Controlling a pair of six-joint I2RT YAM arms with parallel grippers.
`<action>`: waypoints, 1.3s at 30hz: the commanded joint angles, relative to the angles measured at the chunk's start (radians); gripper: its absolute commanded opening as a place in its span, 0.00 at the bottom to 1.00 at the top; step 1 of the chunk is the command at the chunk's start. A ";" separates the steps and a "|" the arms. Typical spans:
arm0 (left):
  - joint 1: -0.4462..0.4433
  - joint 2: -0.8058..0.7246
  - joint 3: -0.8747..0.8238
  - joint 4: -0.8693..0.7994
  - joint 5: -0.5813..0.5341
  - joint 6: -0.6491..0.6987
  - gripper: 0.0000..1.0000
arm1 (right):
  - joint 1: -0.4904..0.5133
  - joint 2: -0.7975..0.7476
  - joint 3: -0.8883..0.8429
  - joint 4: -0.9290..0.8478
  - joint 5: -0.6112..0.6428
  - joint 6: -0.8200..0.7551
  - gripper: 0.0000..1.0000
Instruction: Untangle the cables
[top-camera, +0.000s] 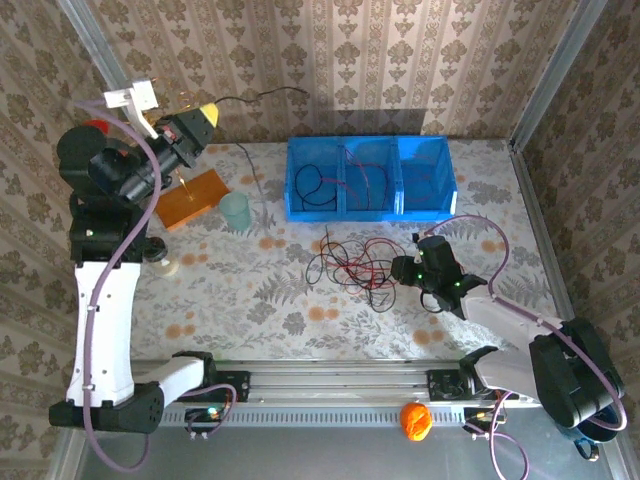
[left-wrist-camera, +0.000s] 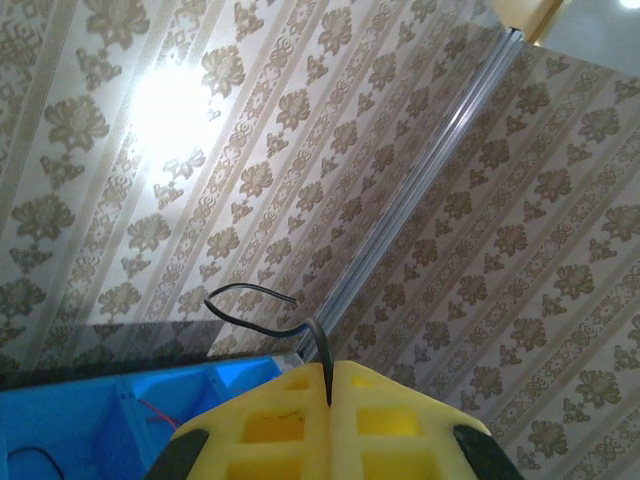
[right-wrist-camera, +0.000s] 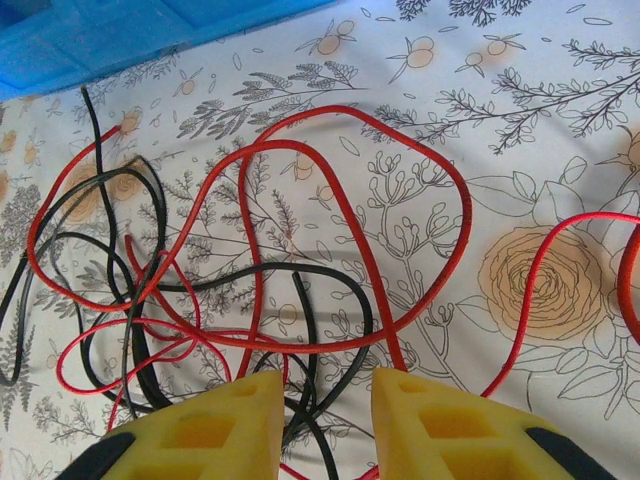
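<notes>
The cables (top-camera: 350, 262), thin red and black wires, lie in a loose tangle at mid-table. My right gripper (top-camera: 402, 268) sits low at the tangle's right edge. In the right wrist view it (right-wrist-camera: 328, 400) is open, with a black cable (right-wrist-camera: 281, 266) and a red cable (right-wrist-camera: 330, 349) on the table running under the gap between its yellow fingers (right-wrist-camera: 210, 430). My left gripper (top-camera: 207, 113) is raised at the back left, shut on one black cable (top-camera: 262, 92) that arcs right along the wall. The left wrist view shows that cable (left-wrist-camera: 249, 286) pinched between the closed tips (left-wrist-camera: 330, 365).
A blue three-compartment bin (top-camera: 418, 205) stands at the back, with cables in its left and middle compartments. An orange tray (top-camera: 190, 197) and a teal cup (top-camera: 236, 210) sit back left. An orange ball (top-camera: 415, 420) rests near the front rail. Patterned walls enclose the table.
</notes>
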 joint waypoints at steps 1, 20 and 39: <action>0.004 0.031 0.057 0.079 0.008 0.031 0.00 | -0.002 -0.033 0.033 -0.041 -0.026 -0.014 0.31; -0.120 0.639 0.864 -0.004 -0.053 0.150 0.00 | 0.001 -0.042 0.046 -0.032 -0.062 -0.002 0.33; -0.105 0.832 1.052 0.011 -0.116 0.239 0.00 | 0.001 0.028 0.069 0.004 -0.107 0.003 0.34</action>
